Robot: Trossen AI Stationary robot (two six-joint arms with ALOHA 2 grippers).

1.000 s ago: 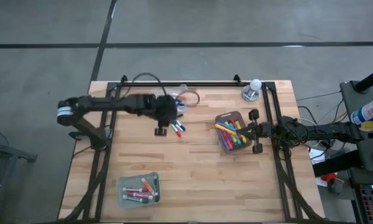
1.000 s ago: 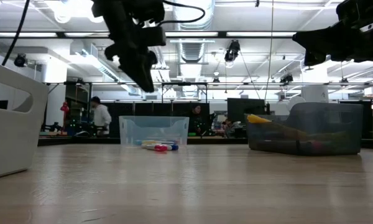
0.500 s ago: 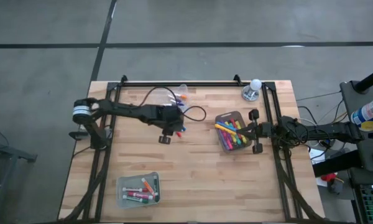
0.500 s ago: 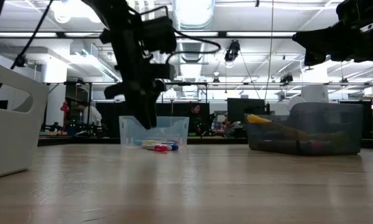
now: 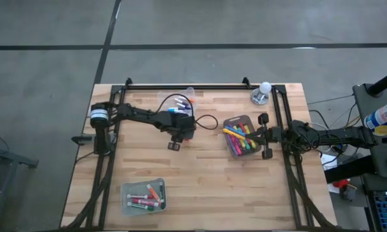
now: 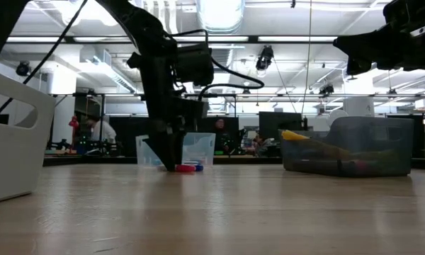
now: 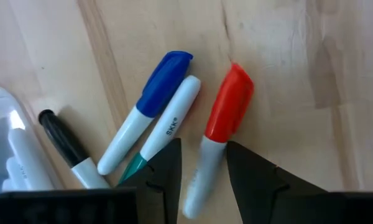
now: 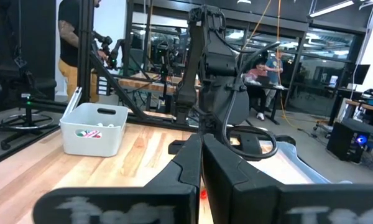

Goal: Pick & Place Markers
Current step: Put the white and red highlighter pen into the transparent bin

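Observation:
Several markers lie loose on the wood in the left wrist view: a red-capped marker [image 7: 227, 112], a blue-capped one [image 7: 161, 84], a teal-tipped white one [image 7: 168, 130] and a black-capped one [image 7: 62, 137]. My left gripper [image 7: 202, 177] [image 5: 180, 132] [image 6: 171, 164] is open, pointing down at table level, with its fingers either side of the red-capped marker's white barrel [image 7: 199, 183]. More markers fill the grey bin [image 5: 240, 136] and lie in the clear bin [image 5: 144, 196]. My right gripper [image 5: 264, 136] [image 8: 202, 165] is shut and waits beside the grey bin. My left gripper comes from above, pointing down, with its fingers across the red-capped marker's white barrel [image 7: 196, 186], one on each side. The marker lies flat on the table. I cannot tell whether the fingers touch it.
An upright clear bin [image 5: 180, 100] [image 6: 198, 147] with more markers lies just beyond the loose ones. A white ball on a stand [image 5: 263, 90] sits at the far right corner. A cable loops off the left wrist [image 5: 209, 121]. Bare wood lies in the table's middle [image 5: 206, 174].
My left gripper has moved toward the table's right and near side and come down from well above the table to the loose markers, ending with its tips at the tabletop. The right arm has kept still.

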